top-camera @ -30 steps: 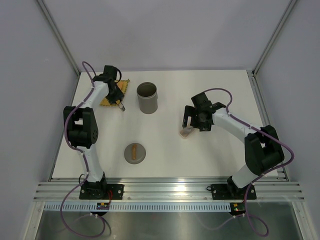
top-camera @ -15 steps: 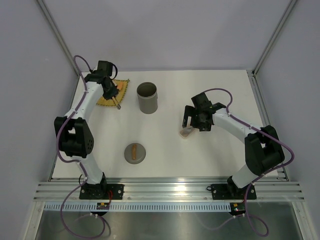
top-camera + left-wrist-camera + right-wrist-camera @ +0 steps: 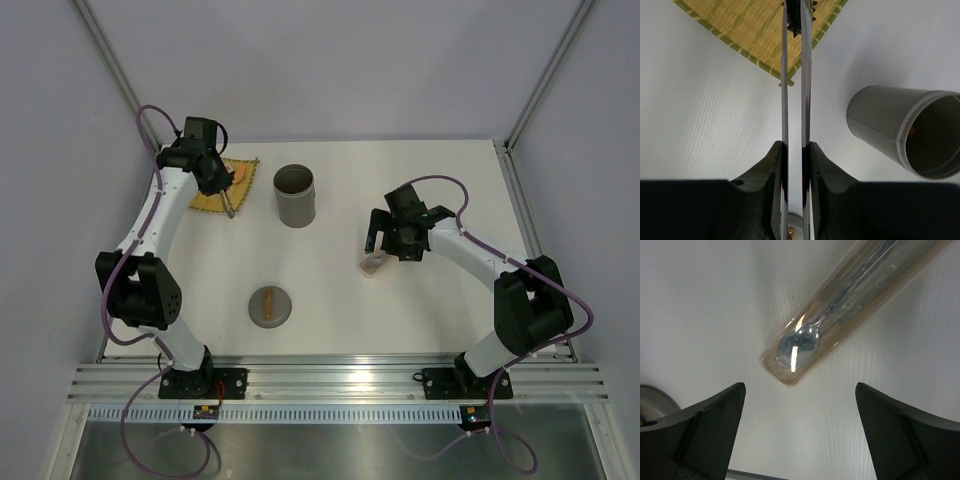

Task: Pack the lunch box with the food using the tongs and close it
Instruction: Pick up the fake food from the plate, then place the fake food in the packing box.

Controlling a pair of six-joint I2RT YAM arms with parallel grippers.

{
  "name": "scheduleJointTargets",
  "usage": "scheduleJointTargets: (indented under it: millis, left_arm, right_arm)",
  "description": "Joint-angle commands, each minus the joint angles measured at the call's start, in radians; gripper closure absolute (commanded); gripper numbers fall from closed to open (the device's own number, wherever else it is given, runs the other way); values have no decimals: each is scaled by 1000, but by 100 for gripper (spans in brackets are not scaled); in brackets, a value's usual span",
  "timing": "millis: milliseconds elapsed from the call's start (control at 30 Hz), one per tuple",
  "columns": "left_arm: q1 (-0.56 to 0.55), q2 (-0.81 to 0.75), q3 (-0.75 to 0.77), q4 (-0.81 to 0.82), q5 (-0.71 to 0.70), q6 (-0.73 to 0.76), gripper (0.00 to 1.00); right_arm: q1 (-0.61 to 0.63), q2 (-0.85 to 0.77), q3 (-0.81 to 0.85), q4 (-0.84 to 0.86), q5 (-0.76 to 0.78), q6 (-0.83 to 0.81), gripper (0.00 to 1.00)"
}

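Looking through the left wrist camera, I see the left gripper clamped on the tongs, which point to the top of the frame with their tips over the yellow mat. The two arms of the tongs are pressed nearly together, with only a thin gap between them. Something dark and toothed sits at the tips, at the frame edge, and I cannot tell if a piece is caught there. The lunch box stands upright and open at the right of that frame, and a small reddish spot shows inside (perhaps one piece already in, I am not sure). In the top view an orange piece of food lies on the mat in the upper left, so I judge the packing is not finished. The lid lies apart, lower in the frame, so the closing is not yet done. The right gripper hangs wide open above the cutlery case, holding nothing.
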Motion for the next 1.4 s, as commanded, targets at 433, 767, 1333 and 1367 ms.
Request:
scheduleJointTargets:
  millis: [433, 767, 1333, 1367]
  left_arm:
    - [-151, -251, -27, 3, 374, 242, 100]
    - [-185, -218, -65, 36, 453, 230, 100]
    - [-206, -182, -36, 38, 448, 225, 57]
    - [-206, -184, -30, 36, 447, 223, 57]
  right_arm:
    - [13, 4, 17, 2, 24, 35, 1]
    - [11, -6, 7, 0, 26, 50, 1]
    - [11, 9, 12, -3, 24, 53, 1]
    - [11, 9, 17, -3, 20, 52, 1]
